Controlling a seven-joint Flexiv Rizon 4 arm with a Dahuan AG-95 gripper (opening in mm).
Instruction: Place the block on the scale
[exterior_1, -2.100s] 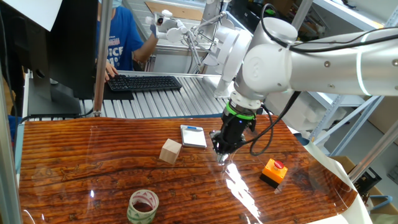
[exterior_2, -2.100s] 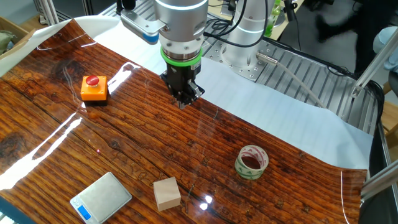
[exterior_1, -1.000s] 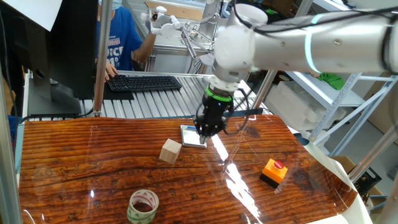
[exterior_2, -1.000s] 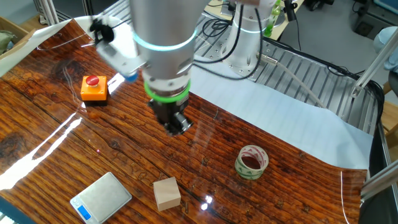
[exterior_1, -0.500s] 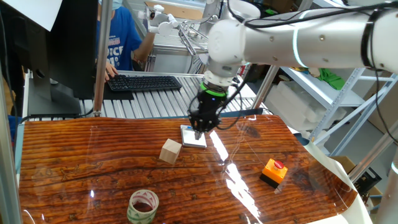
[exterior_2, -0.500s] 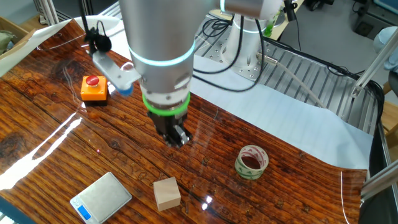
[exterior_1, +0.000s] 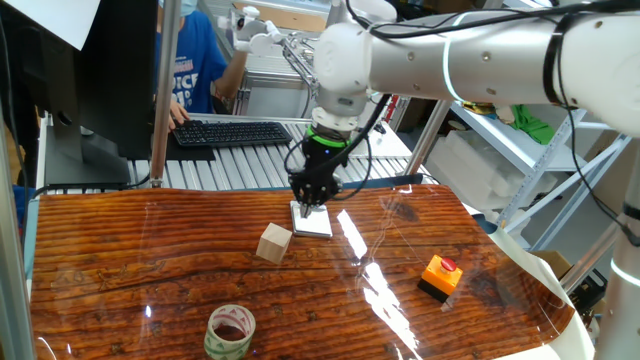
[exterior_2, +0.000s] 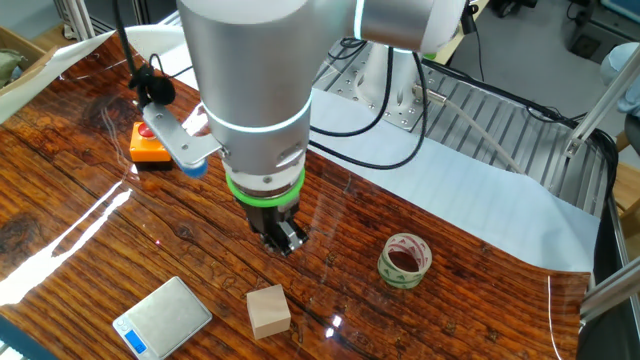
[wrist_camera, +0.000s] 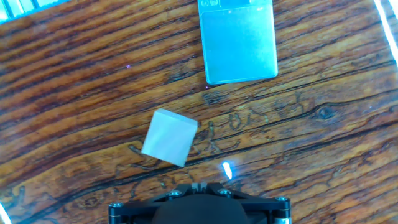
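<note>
1. Fingers (exterior_2: 287, 240): empty, nothing between them. Tips read as close together in the other fixed view, and they are clenched; hand view shows the closed tips meeting at bottom edge, centre.
2. Change: arm has swung across the bench from the side near the orange button box (exterior_1: 440, 276) toward the task items over approx 2 s. In one fixed view, the hand now hangs over/in front of the scale (exterior_1: 312, 222); a second ago it was further right.
3. Block (exterior_1: 273, 242): light-tan cube, sits on the bench, untouched, same spot as in earlier frames. Just beside the scale, not touching it. Hand view puts the cube below-left of the scale plate, rotated slightly vs the plate edges.
4. Scale: flat on bench, plate bare, display strip at the far end in hand view. Unmoved.
5. Tape roll (exterior_2: 404, 260): well apart from the block, no interference.
6. Assessment: approach phase only; pick not yet begun. Hand is still above the bench, cube off-centre left in hand view, so a lateral correction, wrist turn to square the cube's faces and a descent appear needed before grasp.
</note>
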